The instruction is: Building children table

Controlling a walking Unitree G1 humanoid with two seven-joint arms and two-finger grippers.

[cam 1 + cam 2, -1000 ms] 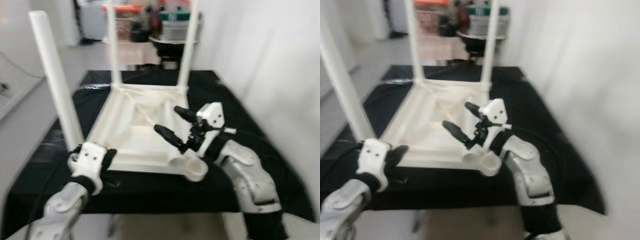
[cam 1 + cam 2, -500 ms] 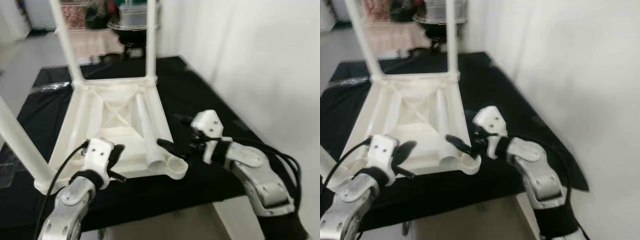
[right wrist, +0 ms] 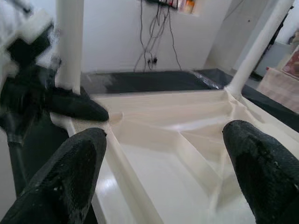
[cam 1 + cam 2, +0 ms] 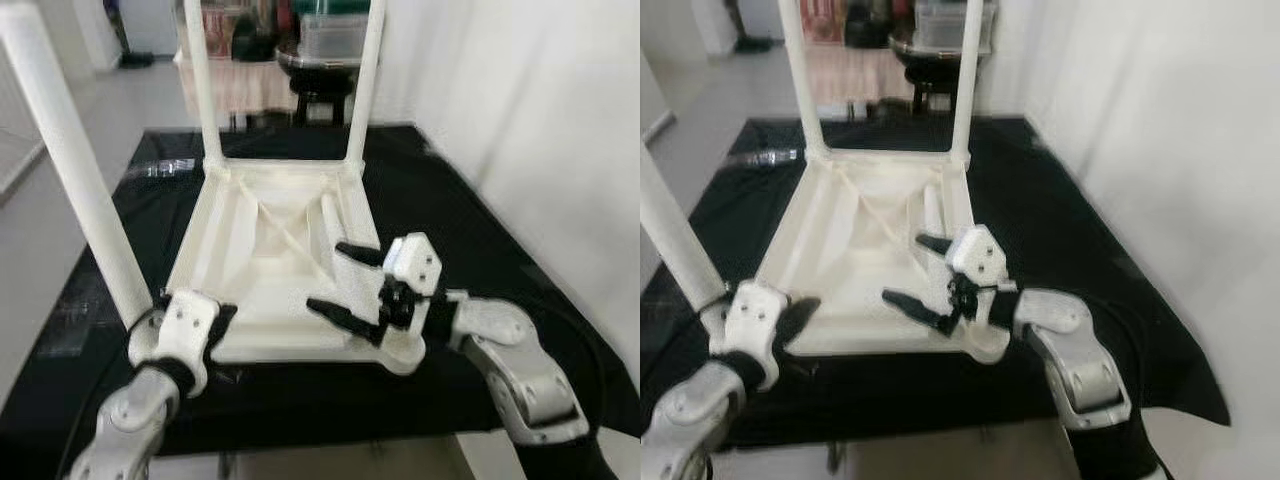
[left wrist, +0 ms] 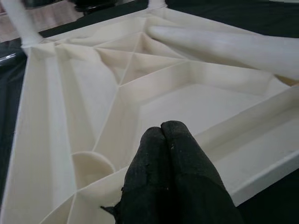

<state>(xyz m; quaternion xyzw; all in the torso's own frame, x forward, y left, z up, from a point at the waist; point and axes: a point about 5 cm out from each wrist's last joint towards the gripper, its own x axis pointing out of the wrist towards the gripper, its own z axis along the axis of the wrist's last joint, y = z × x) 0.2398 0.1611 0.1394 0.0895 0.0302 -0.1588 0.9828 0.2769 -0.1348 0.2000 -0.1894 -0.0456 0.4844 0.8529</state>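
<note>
The right gripper [image 4: 348, 280] hangs over the near right part of the upturned table top [image 4: 262, 262], its two black fingers spread wide with nothing between them; one finger points toward the loose leg [image 4: 345, 232] that lies flat inside the frame along the right rail, the other sits lower, close to the empty corner socket [image 4: 405, 352] at the near right. The left gripper [image 4: 208, 328] rests at the near left corner, and in its wrist view the fingertips [image 5: 163, 140] are pressed together with nothing held, lying over the ribbed underside just beside a round socket. Three legs already stand upright: the near left leg [image 4: 75, 165] rising right beside the left gripper, the far left leg [image 4: 203, 85], and the far right leg [image 4: 367, 85]. The whole table rests upside down on a black cloth [image 4: 470, 230] covering a work surface beside a white wall [image 4: 560, 120]. By the look of it the job is at the fourth and last leg: the next move would be to bring the open right fingers down around the lying leg, close on it, lift and turn it upright, then seat its end in the empty near right socket, with the left gripper well placed to steady the frame.
</note>
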